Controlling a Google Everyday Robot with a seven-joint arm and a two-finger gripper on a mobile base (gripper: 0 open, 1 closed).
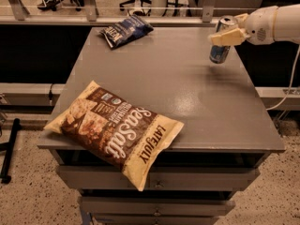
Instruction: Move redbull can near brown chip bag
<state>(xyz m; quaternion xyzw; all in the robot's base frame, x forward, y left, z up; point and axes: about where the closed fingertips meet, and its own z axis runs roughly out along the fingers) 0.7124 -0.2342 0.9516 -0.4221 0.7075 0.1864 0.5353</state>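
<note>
Metal is between my fingers: my gripper point(226, 31) is pinched onto the redbull can point(219, 54), one pale finger across its front near the top and the other behind its silver rim. The can stands upright over the far right part of the grey table point(187, 88), close to the right edge. Its base looks to hang a little above the surface, with a soft shadow beneath it, though I cannot say for sure that it is clear. My white arm point(276, 25) reaches in from the right side. The brown chip bag point(117, 130) lies flat at the near left corner, well apart from the can, its lower end hanging over the front edge above the drawers point(154, 179). A smaller dark blue chip bag point(125, 30) lies at the far left edge.
</note>
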